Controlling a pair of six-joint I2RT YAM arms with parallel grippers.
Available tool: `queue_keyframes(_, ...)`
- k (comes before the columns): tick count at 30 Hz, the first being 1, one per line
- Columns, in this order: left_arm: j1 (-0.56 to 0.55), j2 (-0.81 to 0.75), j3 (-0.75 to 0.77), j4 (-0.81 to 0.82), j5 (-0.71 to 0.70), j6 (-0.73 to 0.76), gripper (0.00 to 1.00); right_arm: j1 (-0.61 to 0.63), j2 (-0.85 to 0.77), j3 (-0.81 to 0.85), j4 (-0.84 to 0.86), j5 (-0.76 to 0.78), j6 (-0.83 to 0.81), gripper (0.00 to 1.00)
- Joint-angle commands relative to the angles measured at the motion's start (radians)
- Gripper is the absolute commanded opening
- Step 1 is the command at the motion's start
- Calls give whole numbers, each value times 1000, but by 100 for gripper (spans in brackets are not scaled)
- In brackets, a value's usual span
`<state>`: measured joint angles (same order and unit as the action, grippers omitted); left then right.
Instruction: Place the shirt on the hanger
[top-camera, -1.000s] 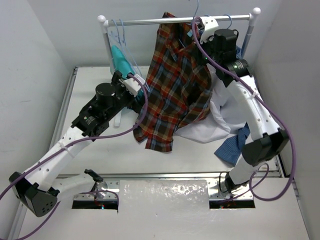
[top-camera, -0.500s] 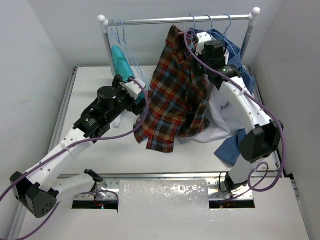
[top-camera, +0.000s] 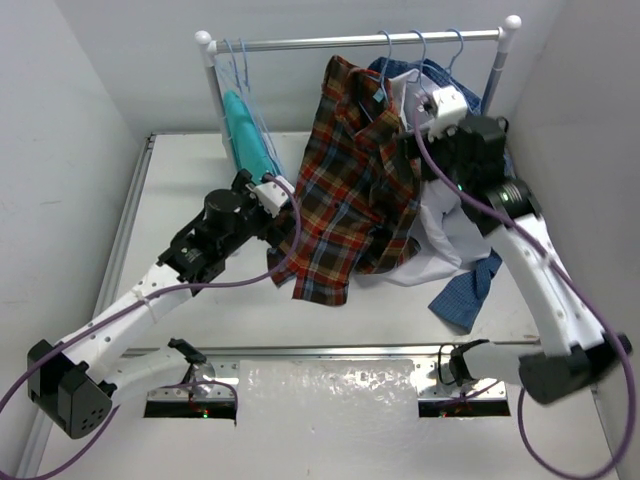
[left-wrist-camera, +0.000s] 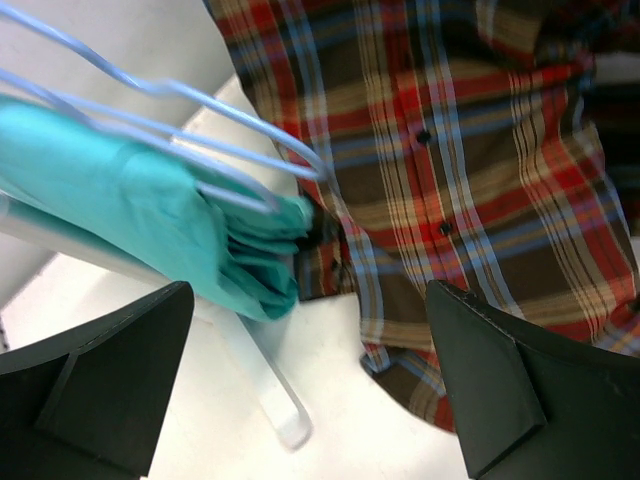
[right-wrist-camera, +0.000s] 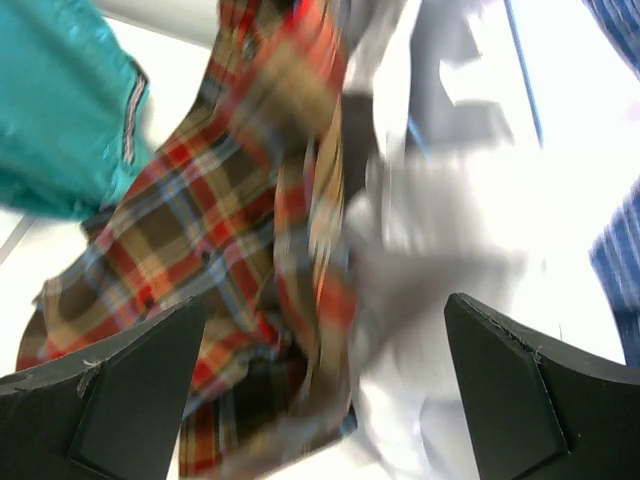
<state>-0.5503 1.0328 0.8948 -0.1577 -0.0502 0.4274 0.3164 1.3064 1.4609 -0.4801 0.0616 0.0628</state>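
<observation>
Plaid shirt (top-camera: 350, 185) hangs at upper centre, its collar by a hanger (top-camera: 386, 42) hooked on the rail (top-camera: 290, 42), hem reaching the table (top-camera: 200, 310). My right pincer (right-wrist-camera: 325, 300) is just right of it, fingers wide and holding nothing. My left pincer (left-wrist-camera: 308, 290), also wide and empty, faces its left edge beside a teal garment (top-camera: 243, 130).

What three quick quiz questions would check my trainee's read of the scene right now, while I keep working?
1. Is the left gripper open or shut?
2. What hangs at the left end of the rail? A teal garment; B yellow towel; C black jacket.
3. True or false: the right gripper is shut on the plaid shirt.
Key: 1 open; 2 A; 3 false, the right gripper is open.
</observation>
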Motion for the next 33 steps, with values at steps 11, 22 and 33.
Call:
queue_keyframes(11,-2,-62,-333,214,-25,19,100,-5,-455,-874,144,199,225,99)
queue_keyframes(22,4,-82,-568,445,-112,91,100,-5,-588,-1323,531,397,342,99)
queue_keyframes(33,30,-94,-646,509,-129,-9,100,-4,-484,-1269,482,462,405,99)
